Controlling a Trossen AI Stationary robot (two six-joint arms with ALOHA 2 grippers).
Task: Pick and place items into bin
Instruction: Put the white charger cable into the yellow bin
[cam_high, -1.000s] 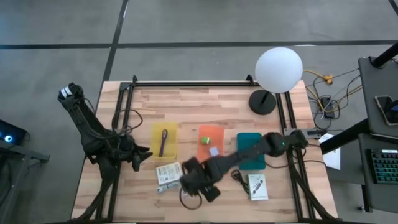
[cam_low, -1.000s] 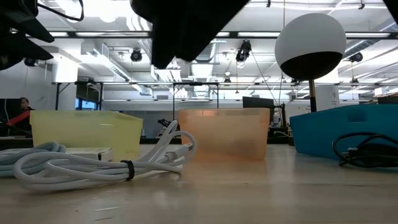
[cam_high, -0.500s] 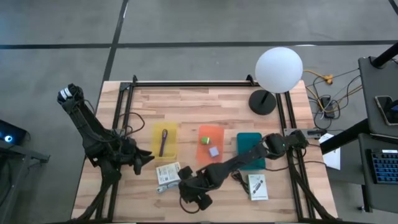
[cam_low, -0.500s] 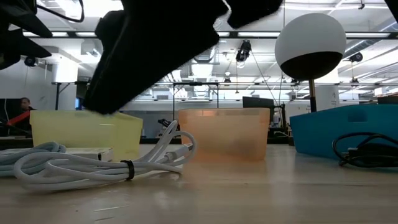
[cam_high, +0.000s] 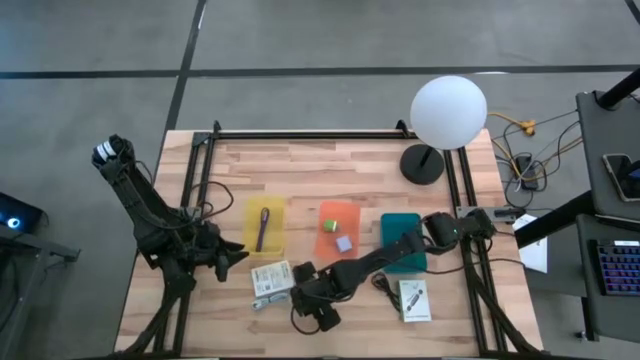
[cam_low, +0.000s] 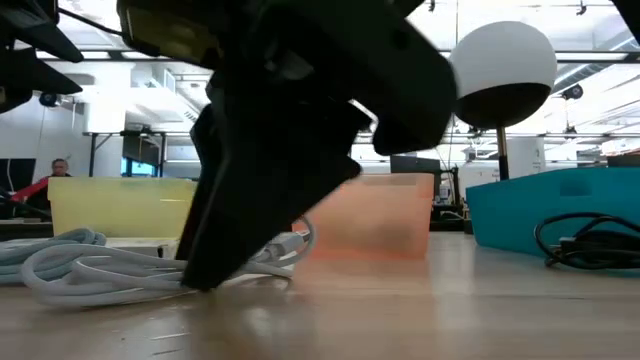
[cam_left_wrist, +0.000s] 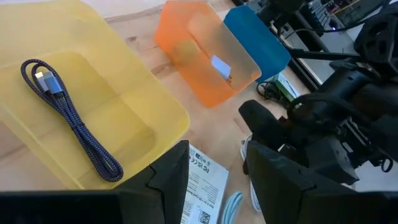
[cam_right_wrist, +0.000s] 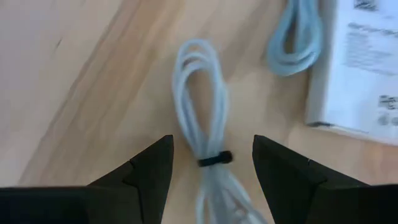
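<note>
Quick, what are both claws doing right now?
Left claw: open, holding nothing.
Right claw: open, straddling the bundled white cord, not gripping it.

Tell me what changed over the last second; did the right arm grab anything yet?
The right gripper came down toward the table's front edge and now sits low over the bundled white cord, fingers open on either side of it, nothing held yet. The left gripper stayed parked by the yellow bin. Bins, cards and cords did not move.
</note>
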